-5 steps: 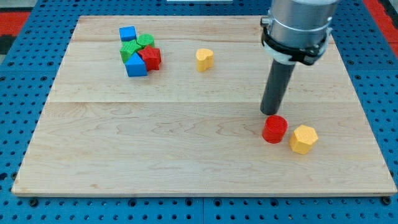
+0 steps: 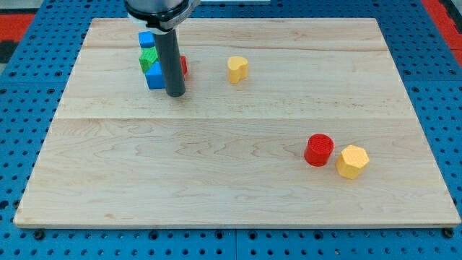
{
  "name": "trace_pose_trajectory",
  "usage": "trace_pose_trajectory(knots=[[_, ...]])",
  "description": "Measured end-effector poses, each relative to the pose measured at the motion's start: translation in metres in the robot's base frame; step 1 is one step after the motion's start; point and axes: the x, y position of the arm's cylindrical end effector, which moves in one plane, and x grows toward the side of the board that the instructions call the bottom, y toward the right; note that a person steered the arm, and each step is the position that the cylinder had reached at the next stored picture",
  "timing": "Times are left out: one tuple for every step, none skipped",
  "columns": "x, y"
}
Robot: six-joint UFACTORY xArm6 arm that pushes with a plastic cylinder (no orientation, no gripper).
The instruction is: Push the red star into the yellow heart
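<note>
my tip (image 2: 175, 93) sits just below the red star (image 2: 182, 65), yellow heart (image 2: 237, 68) rightward.

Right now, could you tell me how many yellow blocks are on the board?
2. The yellow heart sits near the view's top, right of my tip. The yellow hexagon lies at the lower right, beside the red cylinder. The rod hides part of the cluster, so another could be concealed.
</note>
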Motion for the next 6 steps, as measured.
trace_pose_trajectory(knots=[[-0.025,-0.035],[-0.043,-0.038],[-0.062,-0.029],[-0.076,0.018],[-0.062,0.109],[-0.053,0.168]])
